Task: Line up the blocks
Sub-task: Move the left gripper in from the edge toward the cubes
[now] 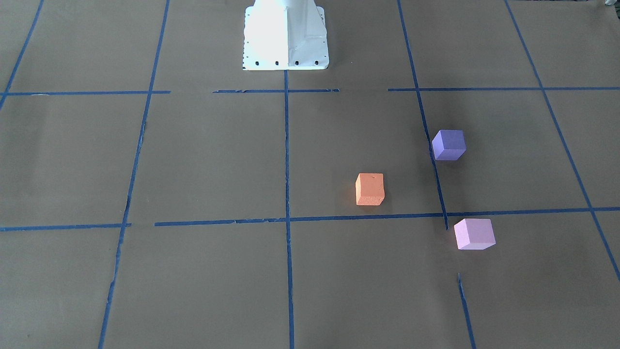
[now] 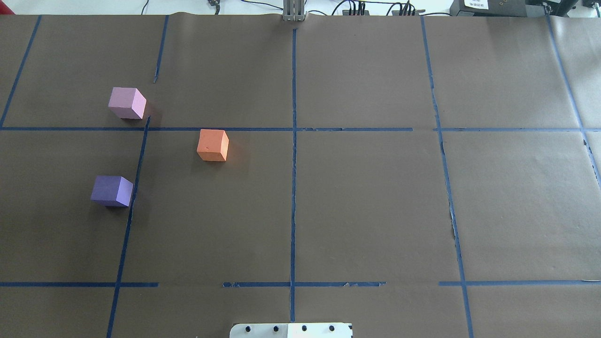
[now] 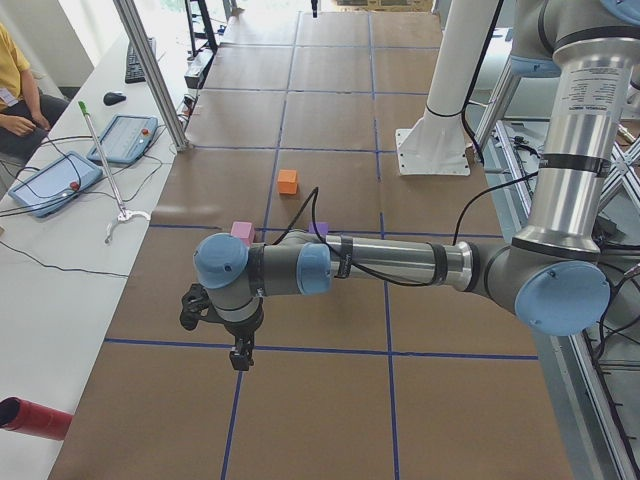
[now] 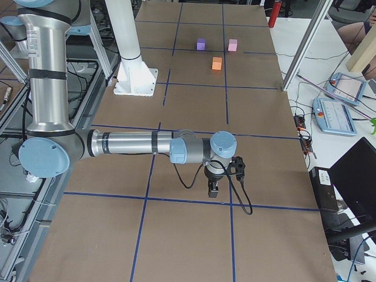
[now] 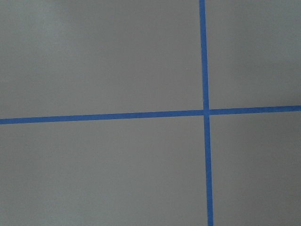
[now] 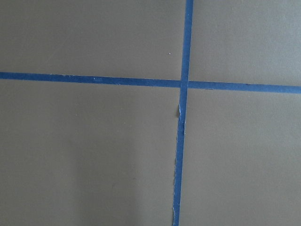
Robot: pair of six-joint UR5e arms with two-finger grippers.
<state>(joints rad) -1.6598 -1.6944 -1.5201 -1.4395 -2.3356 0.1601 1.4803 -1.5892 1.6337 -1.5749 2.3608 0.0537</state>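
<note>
Progress: nothing lined up yet; the three blocks sit in a loose triangle, none touching another.
Orange block [image 2: 213,145]: on the left half of the bench [image 2: 375,211], just on the robot's side of the far cross tape [image 2: 293,188] line, the nearest of the three to the centre line.
Pink block [image 2: 127,103]: further left and just beyond that same cross line, one corner near the end of a lengthwise strip.
Purple block [image 2: 111,191]: closest of the three to the robot, its right face just beside that lengthwise strip.
Left to do: all of it. Pink and purple already lie roughly along the lengthwise strip, so I judge that shifting orange into the gap between them would be enough.
Left claw [image 3: 240,362]: hangs pointing down over a tape crossing near the left end of the bench, well apart from the blocks; it holds nothing that I can see, and I cannot tell how wide it stands.
Right claw [image 4: 212,192]: hangs the same way near the right end, furthest from the blocks; width cannot be told.
Edges: in the overhead view no block sits at a bench edge; pink is the one nearest the far side.
Room: wide gaps lie around each block, so a descent from above looks unobstructed; the left arm [image 3: 400,265] has the shorter reach.
</note>
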